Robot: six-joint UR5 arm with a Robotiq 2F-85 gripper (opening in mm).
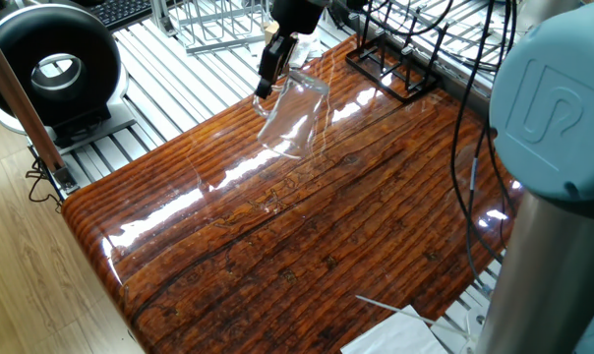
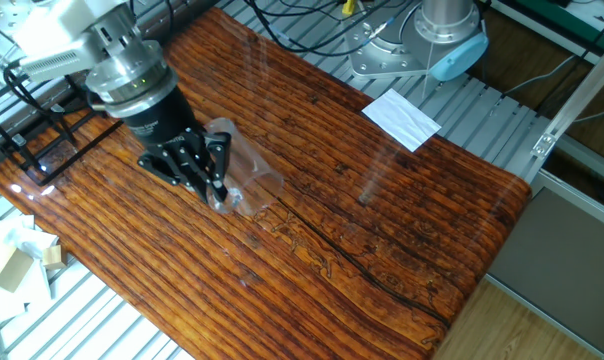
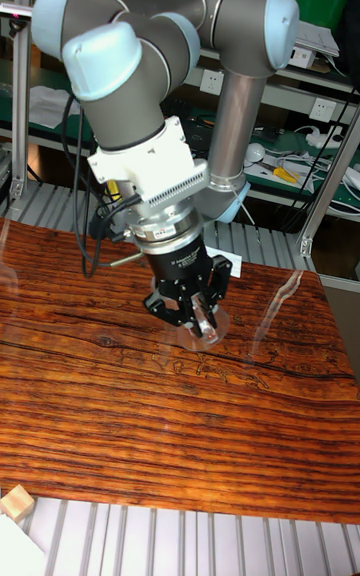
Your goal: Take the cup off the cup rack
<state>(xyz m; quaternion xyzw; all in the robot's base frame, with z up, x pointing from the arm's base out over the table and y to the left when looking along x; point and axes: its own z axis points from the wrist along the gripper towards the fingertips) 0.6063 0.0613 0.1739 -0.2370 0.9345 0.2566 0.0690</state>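
Grey arm (image 3: 240, 66) with pale-blue joint caps, white wrist block, black tool (image 3: 190, 298).

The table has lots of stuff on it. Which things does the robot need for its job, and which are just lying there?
For the job:
- the cup, clear glass, held by the gripper
- the cup rack, black wire, now empty

Just lying about:
- white paper
- wooden block
- black round fan
- silver wire rack

Gripper (image 3: 203, 319) grips cup (image 3: 207, 324) (tilted) — above table (image 3: 120, 406).
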